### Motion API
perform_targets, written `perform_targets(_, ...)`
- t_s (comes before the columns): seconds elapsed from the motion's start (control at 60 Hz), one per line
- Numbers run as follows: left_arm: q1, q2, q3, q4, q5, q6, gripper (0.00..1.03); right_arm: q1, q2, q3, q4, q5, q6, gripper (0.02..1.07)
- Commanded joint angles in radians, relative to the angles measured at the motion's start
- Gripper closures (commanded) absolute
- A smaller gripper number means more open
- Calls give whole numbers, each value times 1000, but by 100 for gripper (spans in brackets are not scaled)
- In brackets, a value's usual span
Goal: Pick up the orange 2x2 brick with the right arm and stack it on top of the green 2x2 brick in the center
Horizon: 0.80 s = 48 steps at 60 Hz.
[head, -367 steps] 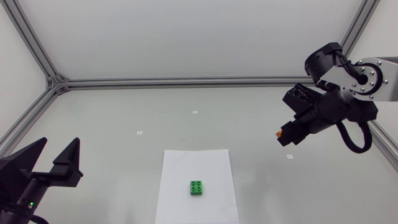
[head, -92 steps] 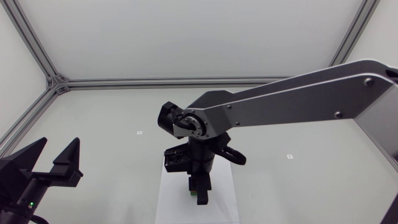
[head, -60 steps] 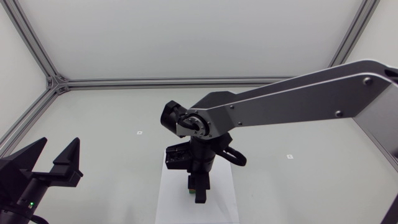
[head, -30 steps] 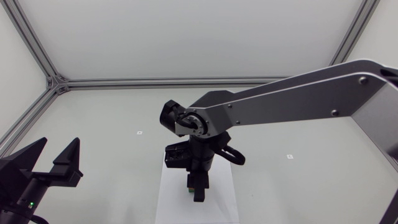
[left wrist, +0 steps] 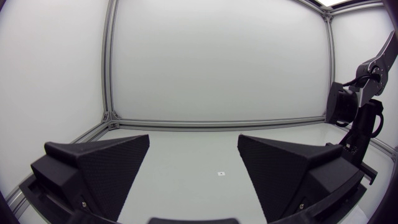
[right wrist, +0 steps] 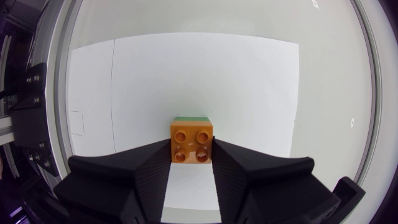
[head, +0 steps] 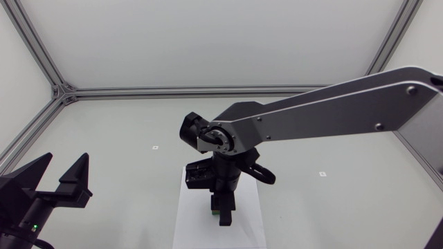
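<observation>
The right claw [right wrist: 192, 150] was found clenched on the orange 2x2 brick [right wrist: 192, 143], one finger pressed against each of two opposite sides, studs facing up. The green 2x2 brick [right wrist: 191, 116] was seen directly beneath it, only a thin strip of its far edge showing past the orange one; whether the two bricks were fully seated could not be determined. Both were located over a white sheet [right wrist: 186, 74] lying at the centre of the worktop [head: 311, 138], with the right arm extended across from the right side. The left claw [left wrist: 194, 140] was observed released and holding nothing, well apart from the sheet.
</observation>
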State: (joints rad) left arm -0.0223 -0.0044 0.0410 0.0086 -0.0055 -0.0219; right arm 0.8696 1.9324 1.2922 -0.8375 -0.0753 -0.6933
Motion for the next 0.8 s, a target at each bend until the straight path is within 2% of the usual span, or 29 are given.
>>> perform_targets(0.0, 2, -8, -41, -13, 4, 13, 4, 3, 39, -76, -34, 17, -18, 101)
perform_targets(0.7, 2, -8, -41, -13, 4, 13, 4, 9, 43, -62, 2, -6, -5, 101)
perform_targets(0.783, 2, -8, -41, -15, 4, 13, 4, 11, 43, -64, 3, -9, 0, 98)
